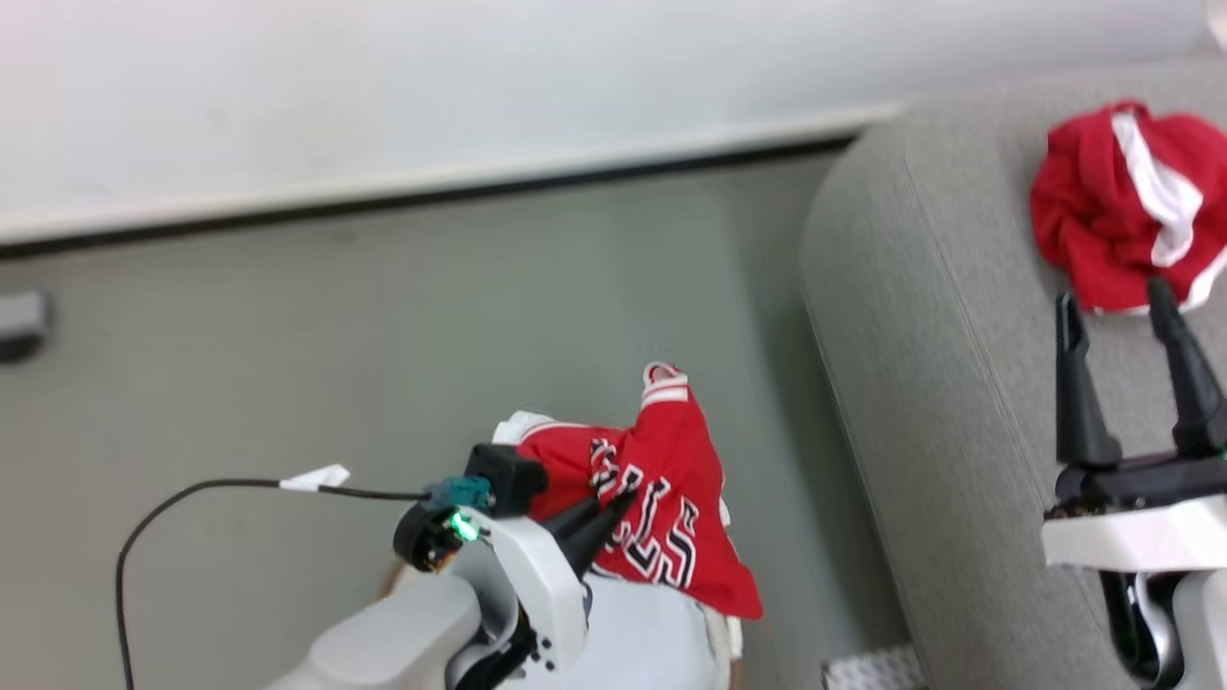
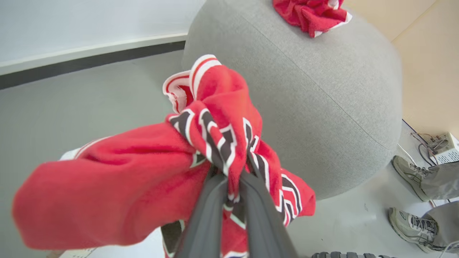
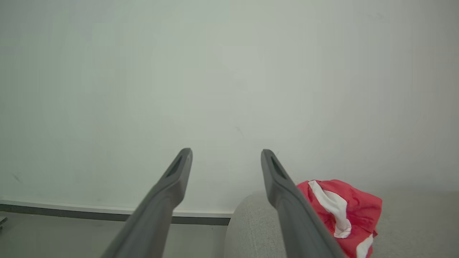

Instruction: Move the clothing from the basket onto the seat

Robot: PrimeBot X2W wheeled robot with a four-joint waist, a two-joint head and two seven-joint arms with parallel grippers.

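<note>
- Clothing in the head view: the red jersey [image 1: 671, 498] with black-and-white lettering hangs over the grey floor [image 1: 383, 335], pinched in the left claw [image 1: 621, 500], whose fingers are closed on the cloth.
- A white shape under it may be the basket [image 1: 661, 637]; too much is hidden to be sure.
- The red piece with the white stripe [image 1: 1122, 211] lies crumpled on the seat [image 1: 920, 335], at the right. The right claw [image 1: 1112, 295] stands wide and empty over the seat, just short of that piece.
- Left wrist view: the left claw [image 2: 233, 175] grips the jersey [image 2: 125, 186] at its lettering. The seat [image 2: 322, 107] is beyond, with the striped piece [image 2: 312, 14] on top. A person's shoes [image 2: 408, 172] show at the right.
- Right wrist view: the right claw [image 3: 226, 153] is spread wide, holding nothing, and faces the pale wall [image 3: 215, 71]. The striped piece [image 3: 340, 211] sits on the seat [image 3: 247, 229] beside its right finger.
</note>
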